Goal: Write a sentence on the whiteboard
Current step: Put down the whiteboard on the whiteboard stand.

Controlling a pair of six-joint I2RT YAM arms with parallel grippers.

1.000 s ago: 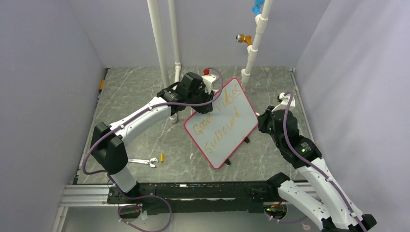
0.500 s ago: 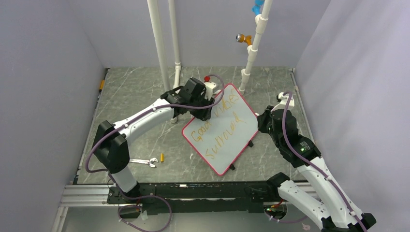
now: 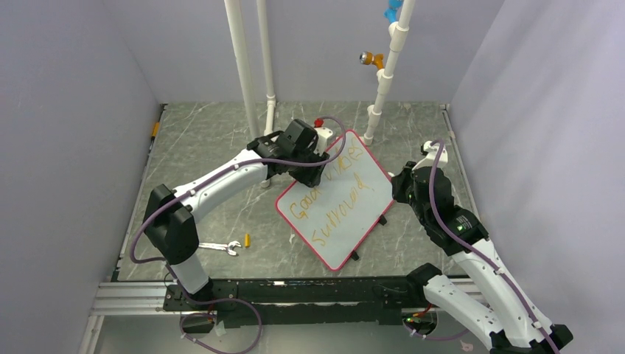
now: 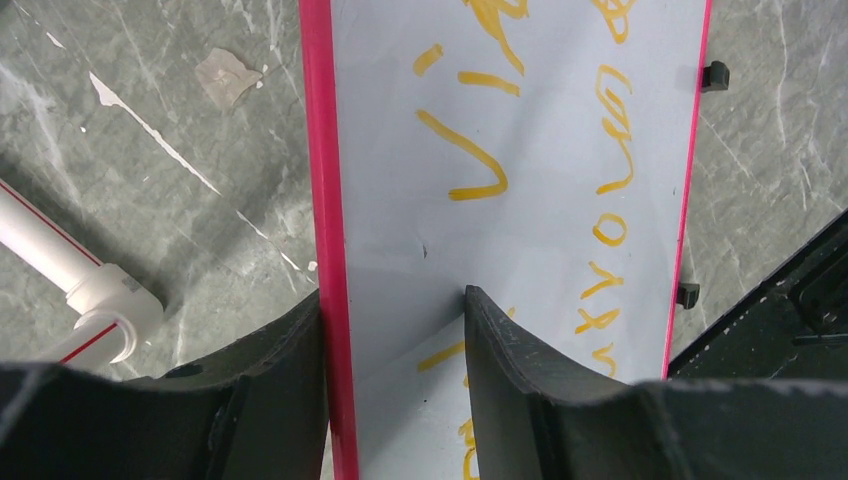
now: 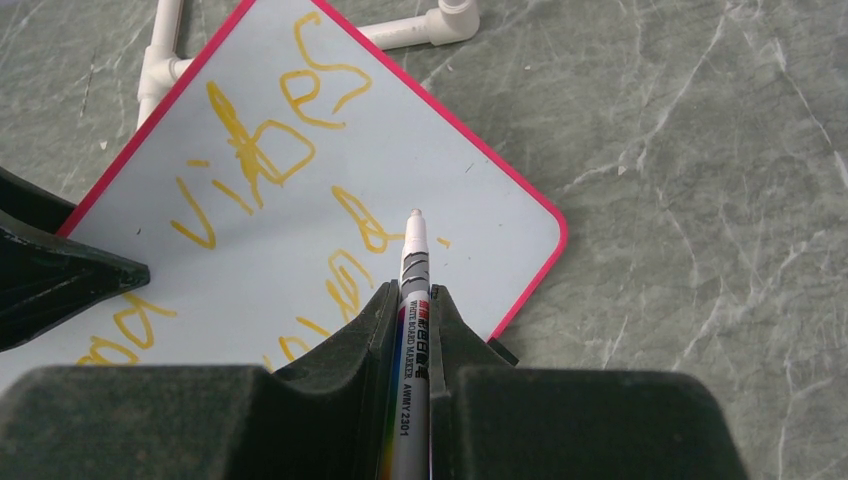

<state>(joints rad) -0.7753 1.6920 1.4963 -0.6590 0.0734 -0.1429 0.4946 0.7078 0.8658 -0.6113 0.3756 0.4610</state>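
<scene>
The whiteboard (image 3: pixel 335 203) lies askew mid-table, pale with a red-pink rim and black feet. The sentence (image 3: pixel 324 199) is in orange-yellow, two lines, the first reading "Good vibes". My left gripper (image 3: pixel 313 173) is at the board's far-left edge. In the left wrist view the gripper (image 4: pixel 395 295) has one finger behind the rim and one on the board's face (image 4: pixel 560 250), opening at the edge. My right gripper (image 3: pixel 402 184) is at the board's right corner, shut (image 5: pixel 413 290) on a white marker (image 5: pixel 415 260). The marker's tip is over the board (image 5: pixel 480 200), by the second line's end.
White upright pipes (image 3: pixel 237 59) (image 3: pixel 387 74) stand at the back, one carrying an orange valve (image 3: pixel 371 59). A wrench (image 3: pixel 220 247) and a small orange piece (image 3: pixel 248 240) lie near the front left. The foot of one upright pipe is left of the board.
The whiteboard has slid toward the left and near side and turned a little, together with my left gripper. My right arm has hardly moved.
</scene>
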